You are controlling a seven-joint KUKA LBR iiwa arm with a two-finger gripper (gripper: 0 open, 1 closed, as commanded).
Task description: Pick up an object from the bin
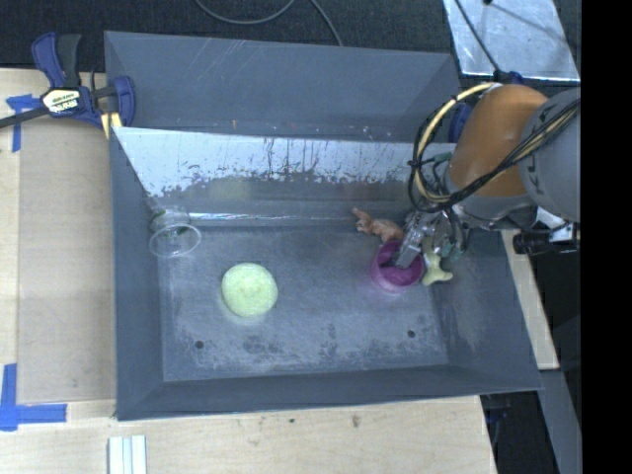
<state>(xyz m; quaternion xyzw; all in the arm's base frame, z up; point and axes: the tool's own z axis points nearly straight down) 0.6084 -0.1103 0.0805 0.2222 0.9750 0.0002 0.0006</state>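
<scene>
Near the right wall of the grey metal bin (296,87), my tool (417,251) is over a round purple cup (393,276); its opening I cannot tell.

Arm link: a broad, rounded grey casing (560,166) with a smooth, dull metallic finish and a curved outline.
Wrist cover: a bulbous orange cover (494,141), glossy, egg-like in shape, with a pale sheen across its top.
Cables: thin black and yellowish cables (427,161), bundled in several loops that arc round the orange cover's side and run down to the tool.
Tool: a small, narrow tool (413,252) of silvery-grey metal with darker parts, much slimmer than the cover above it; its finer details are too small to tell.
</scene>
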